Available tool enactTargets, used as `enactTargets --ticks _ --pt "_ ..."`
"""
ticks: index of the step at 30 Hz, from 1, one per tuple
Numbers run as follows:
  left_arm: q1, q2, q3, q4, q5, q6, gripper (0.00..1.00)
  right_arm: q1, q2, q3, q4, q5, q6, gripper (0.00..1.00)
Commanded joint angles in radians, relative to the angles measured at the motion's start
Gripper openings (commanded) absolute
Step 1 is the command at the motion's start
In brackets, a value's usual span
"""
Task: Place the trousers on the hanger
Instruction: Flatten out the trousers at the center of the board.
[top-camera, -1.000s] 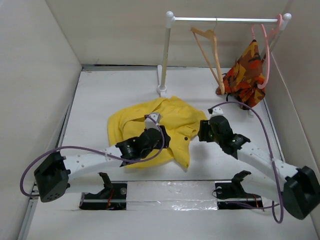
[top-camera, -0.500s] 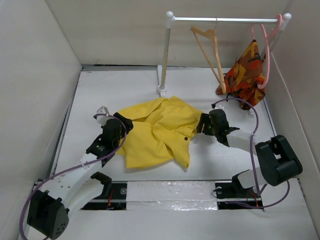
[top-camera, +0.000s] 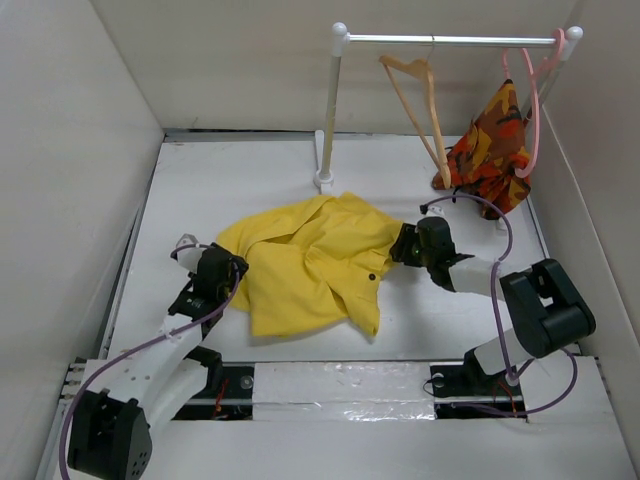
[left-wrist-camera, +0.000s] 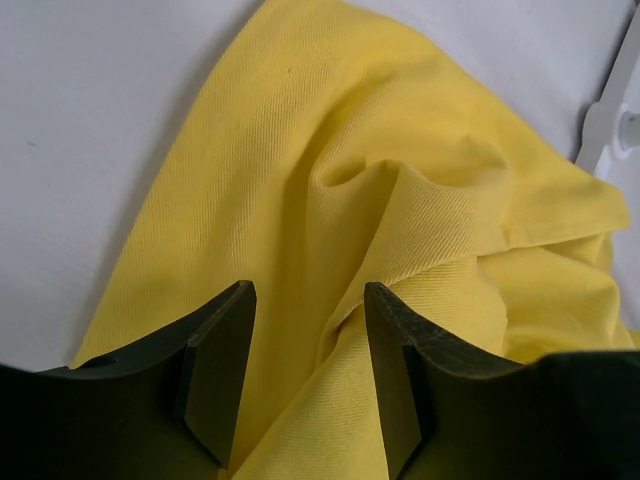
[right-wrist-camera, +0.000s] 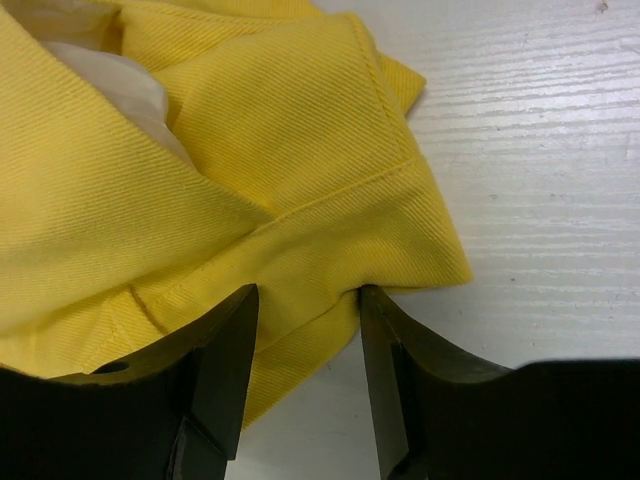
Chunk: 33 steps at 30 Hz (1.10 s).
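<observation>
My left gripper (top-camera: 236, 266) sits low at the left edge of the large bright yellow cloth trousers (top-camera: 310, 255), which lie crumpled in the middle of the white table (top-camera: 200, 190), nearer the arms than the rail. In my left wrist view the two dark fingers (left-wrist-camera: 215, 370) stand spread, with a raised fold of the yellow cloth running into the gap between them. I see nothing squeezed there.

My right gripper (top-camera: 402, 245) is down at the right edge of the same garment. In my right wrist view its fingers (right-wrist-camera: 400, 390) are also held apart, straddling a stitched corner of the trousers that lies flat on the table. The cloth reaches both fingers, but it does not look pinched. A pale lining (right-wrist-camera: 100, 70) shows inside a fold at the far left of that view.

The light tan wooden triangular hanger (top-camera: 425, 105) hangs by its metal hook from the white rail (top-camera: 450, 40) at the far right, well apart from the trousers and from both my grippers. Just right of it an orange-red patterned garment (top-camera: 490, 150) hangs from a thin pink hanger (top-camera: 530, 110). The rail's white upright post (top-camera: 330, 110) stands on the table just beyond the far edge of the yellow cloth.
</observation>
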Motion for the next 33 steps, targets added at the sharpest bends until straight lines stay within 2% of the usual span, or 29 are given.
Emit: enactTargets --ticks 1,5,8,9,10,13,14,16,17,18,20,22,28,33 --pt "0.015 0.069 0.005 0.110 0.042 0.062 0.44 -0.010 0.018 0.004 0.096 -0.036 0.000 0.52" --pt "0.015 0.135 0.032 0.173 0.069 0.133 0.42 -0.010 0.032 0.009 0.111 -0.036 0.003 0.69" --pt "0.015 0.143 0.024 0.239 0.117 0.138 0.37 -0.010 0.037 0.009 0.129 -0.036 0.012 0.71" --pt "0.015 0.145 0.019 0.279 0.130 0.151 0.35 -0.019 0.040 0.010 0.132 -0.036 0.013 0.69" --pt "0.015 0.149 0.016 0.291 0.138 0.155 0.35 -0.019 0.049 0.021 0.134 -0.031 0.013 0.55" --pt "0.015 0.181 0.027 0.325 0.144 0.177 0.35 -0.019 0.055 0.027 0.155 -0.022 0.024 0.32" --pt "0.015 0.194 0.042 0.331 0.149 0.185 0.35 -0.019 0.051 0.017 0.166 -0.021 0.027 0.18" --pt "0.015 0.241 0.062 0.354 0.161 0.210 0.32 -0.019 0.032 0.004 0.189 -0.024 0.029 0.04" --pt "0.015 0.259 0.080 0.357 0.164 0.213 0.30 -0.019 0.014 -0.015 0.194 -0.013 0.032 0.00" --pt "0.015 0.276 0.091 0.359 0.163 0.214 0.21 -0.019 -0.036 -0.029 0.201 -0.005 0.032 0.00" --pt "0.015 0.315 0.113 0.365 0.161 0.217 0.15 -0.010 -0.102 -0.052 0.194 0.034 0.029 0.00" --pt "0.015 0.332 0.130 0.365 0.151 0.220 0.00 -0.010 -0.220 -0.071 0.133 0.071 0.012 0.00" --pt "0.015 0.284 0.226 0.284 0.065 0.228 0.00 -0.010 -0.574 -0.060 -0.091 0.171 -0.022 0.00" --pt "0.015 0.220 0.277 0.218 0.032 0.244 0.00 -0.010 -0.771 -0.002 -0.267 0.206 -0.039 0.00"
